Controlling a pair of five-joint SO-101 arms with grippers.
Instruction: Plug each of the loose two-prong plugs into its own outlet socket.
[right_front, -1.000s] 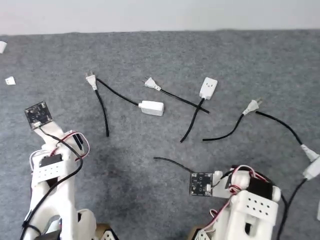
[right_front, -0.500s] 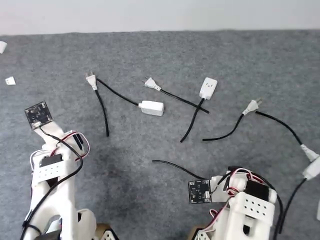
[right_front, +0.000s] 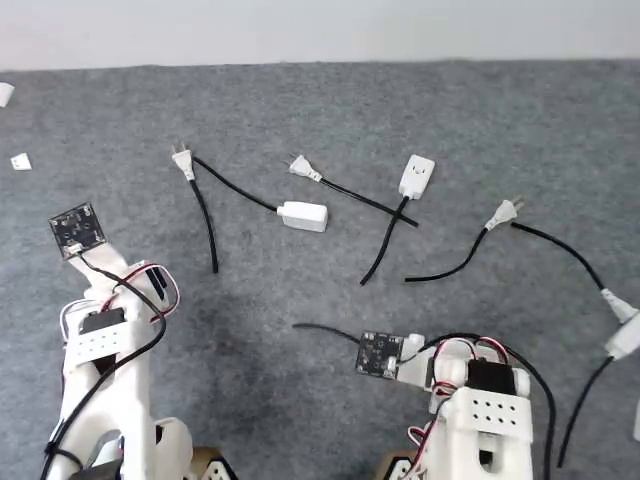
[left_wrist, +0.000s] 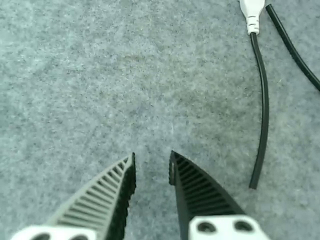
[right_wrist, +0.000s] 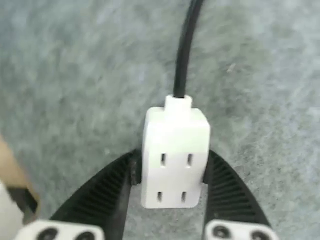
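Leftward since a second ago, the right gripper pinches a white plastic socket block on black cord, slots exposed for plugging; the left gripper hovers slightly spread, empty.

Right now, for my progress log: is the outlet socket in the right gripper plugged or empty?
Empty. The outlet socket, held by the right gripper, shows four bare slots, no plug.
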